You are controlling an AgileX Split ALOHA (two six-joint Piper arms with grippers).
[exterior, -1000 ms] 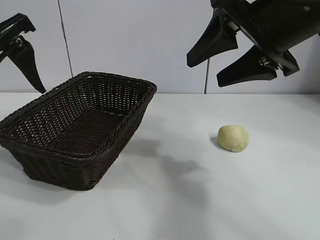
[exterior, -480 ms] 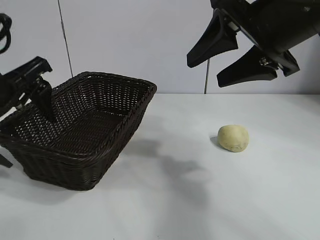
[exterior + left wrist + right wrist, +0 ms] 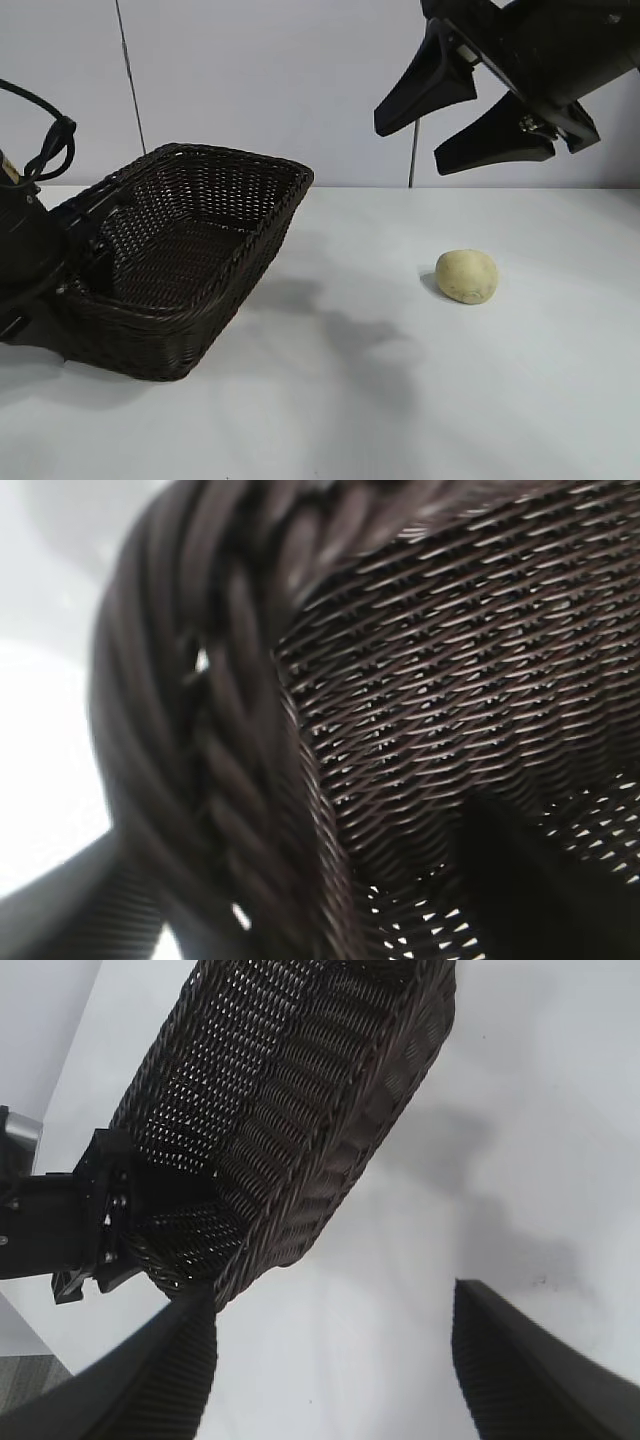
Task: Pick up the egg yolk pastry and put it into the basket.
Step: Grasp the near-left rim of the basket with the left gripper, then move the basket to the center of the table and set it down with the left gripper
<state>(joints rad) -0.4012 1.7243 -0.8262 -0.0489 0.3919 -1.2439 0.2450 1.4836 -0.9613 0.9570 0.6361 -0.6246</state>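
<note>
The egg yolk pastry [image 3: 467,276], a small pale yellow lump, lies on the white table right of centre, untouched; neither wrist view shows it. The dark woven basket [image 3: 200,160] stands at the left. My left gripper [image 3: 95,255] is down at the basket's left end, one finger outside and one inside, still open around the braided rim [image 3: 220,730]. The right wrist view shows that gripper [image 3: 130,1240] astride the basket's [image 3: 330,1110] end. My right gripper [image 3: 410,147] hangs open and empty high above the table.
Bare white table [image 3: 340,400] lies between the basket and the pastry and along the front. A pale wall with two thin vertical lines stands behind.
My left arm has come down from the upper left and set its fingers astride the basket's left rim, still open. The right gripper, the pastry and the basket have not moved.
</note>
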